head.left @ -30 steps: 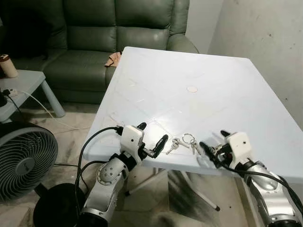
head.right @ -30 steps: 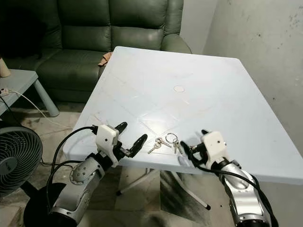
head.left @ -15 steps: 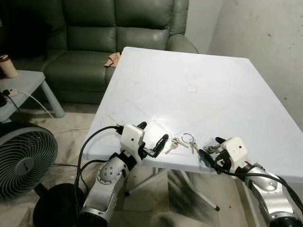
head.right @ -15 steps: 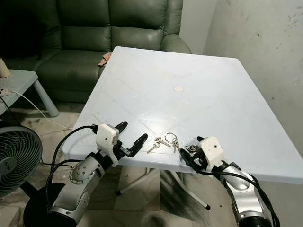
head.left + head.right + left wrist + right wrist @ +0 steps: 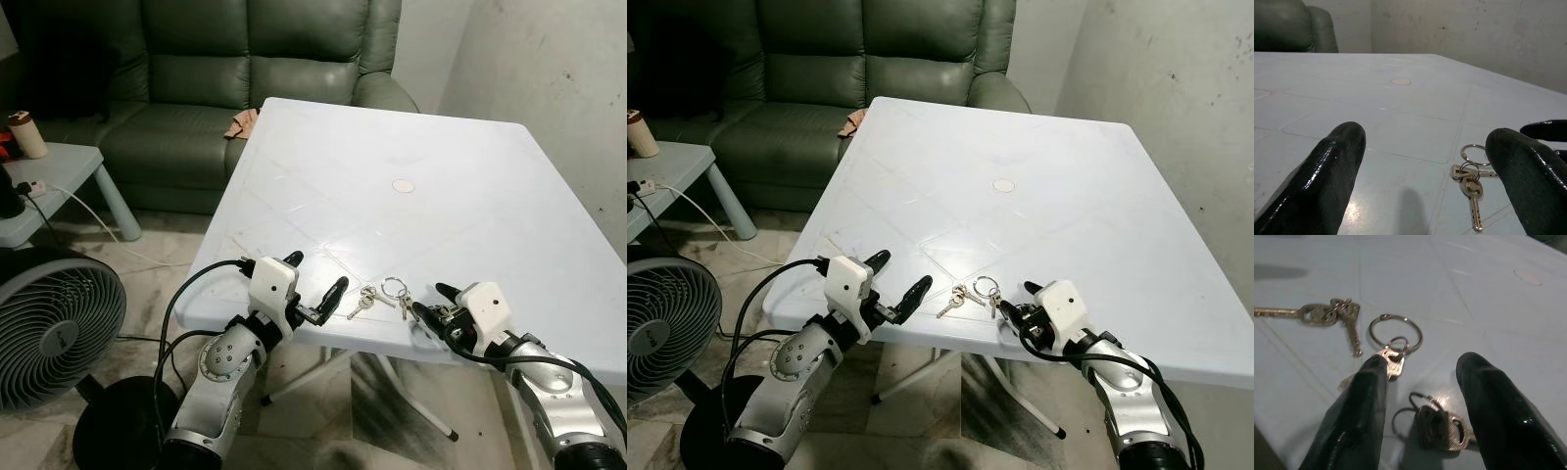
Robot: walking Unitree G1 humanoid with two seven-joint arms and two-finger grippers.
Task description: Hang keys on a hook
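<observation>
On our left, our left gripper [image 5: 315, 287] waits with fingers spread wide at the white plastic table's [image 5: 411, 147] near edge, aimed at the bunch of keys [image 5: 380, 295]. They lie flat just beside our right gripper [image 5: 428, 303], also parted, straddling another key [image 5: 1442, 425], apparently lining up a pick.
</observation>
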